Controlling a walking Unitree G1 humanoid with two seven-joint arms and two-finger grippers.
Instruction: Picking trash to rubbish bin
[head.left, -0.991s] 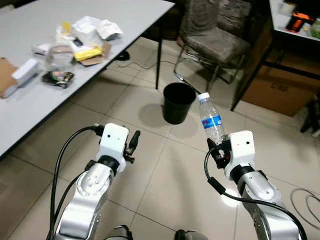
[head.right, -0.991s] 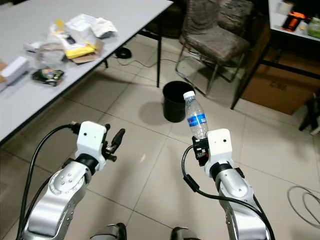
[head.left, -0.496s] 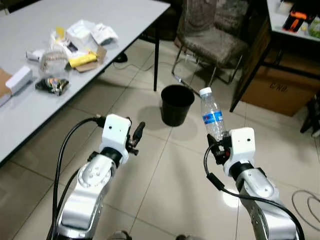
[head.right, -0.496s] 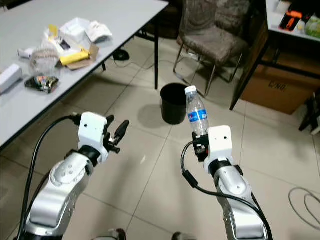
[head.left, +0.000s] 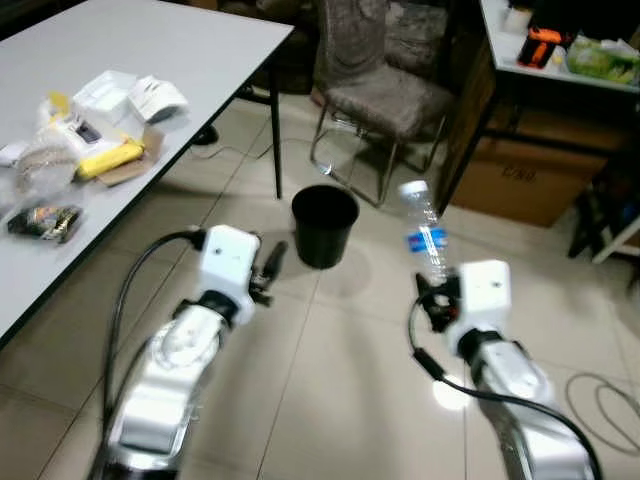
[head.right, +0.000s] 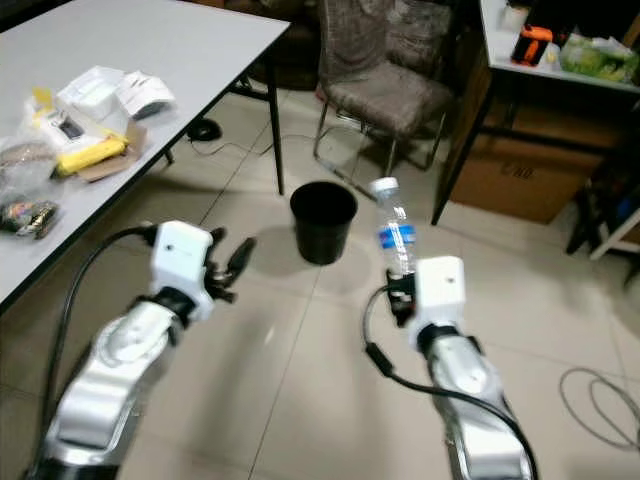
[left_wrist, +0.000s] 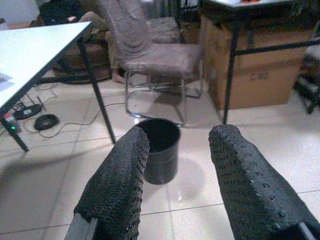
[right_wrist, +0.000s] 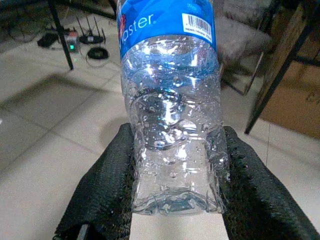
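Clear bottle (right_wrist: 172, 135) with blue label, black bin (head.left: 324, 226), grey mottled chair (head.left: 385, 75), beige floor tiles (head.left: 330, 400)

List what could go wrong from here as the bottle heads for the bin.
1. The right gripper holds the clear plastic bottle with the blue label only near its base, so the tall, tilted bottle might swing or slip out.
2. The small black round bin stands ahead on the tile floor, beyond and to the left of the bottle; releasing early would likely miss it.
3. A grey padded chair and a white table's black leg flank the bin, so the approach is tight.
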